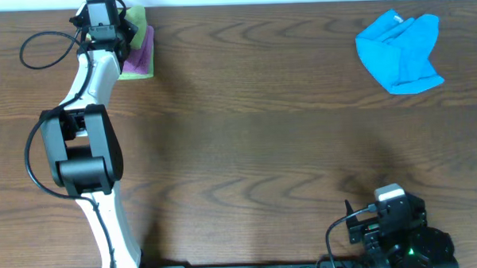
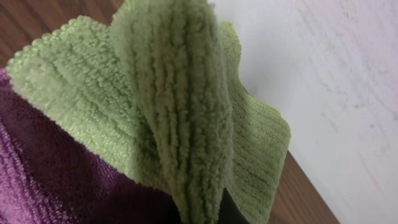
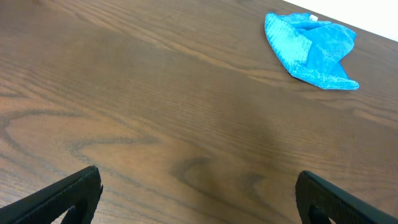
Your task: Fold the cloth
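Observation:
The lime-green cloth (image 1: 136,16) lies at the table's far left back edge, on top of a purple cloth (image 1: 142,51). My left gripper (image 1: 106,26) is over it and shut on a pinched fold of the green cloth (image 2: 186,106), which stands up in a ridge in the left wrist view; the fingertips are hidden by the fabric. The purple cloth (image 2: 56,174) lies under it. My right gripper (image 3: 199,190) is open and empty, well above bare wood near the front right (image 1: 388,216).
A crumpled bright blue cloth (image 1: 401,50) lies at the back right, also in the right wrist view (image 3: 311,50). A white wall (image 2: 336,81) borders the table's back edge right behind the green cloth. A black cable (image 1: 41,49) loops beside the left arm.

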Available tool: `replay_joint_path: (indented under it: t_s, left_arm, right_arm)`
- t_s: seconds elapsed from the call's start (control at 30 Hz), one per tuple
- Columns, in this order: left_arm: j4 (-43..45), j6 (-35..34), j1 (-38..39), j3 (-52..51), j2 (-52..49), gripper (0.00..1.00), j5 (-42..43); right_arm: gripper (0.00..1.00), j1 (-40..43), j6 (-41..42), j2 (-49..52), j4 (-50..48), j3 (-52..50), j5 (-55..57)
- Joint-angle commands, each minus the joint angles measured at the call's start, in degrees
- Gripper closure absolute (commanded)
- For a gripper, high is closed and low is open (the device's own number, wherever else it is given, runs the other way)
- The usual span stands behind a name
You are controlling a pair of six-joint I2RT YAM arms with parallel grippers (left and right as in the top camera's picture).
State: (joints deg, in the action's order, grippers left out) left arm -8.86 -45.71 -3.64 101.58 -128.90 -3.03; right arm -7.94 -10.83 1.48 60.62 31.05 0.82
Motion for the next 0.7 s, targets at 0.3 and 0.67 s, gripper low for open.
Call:
replay_joint_path:
  t_s: [0.3, 0.67]
  left_arm:
    - [-5.2, -3.8, -1.7, 1.4, 4.5, 0.94, -0.3]
    - [-9.6, -4.7, -1.8, 1.3, 5.3, 0.94, -0.1]
  right_arm:
    - [0.01, 0.2, -0.4, -0.1, 0.1, -0.1, -0.2]
    - [0.01, 0.2, -0.4, -0.1, 0.1, -0.1, -0.2]
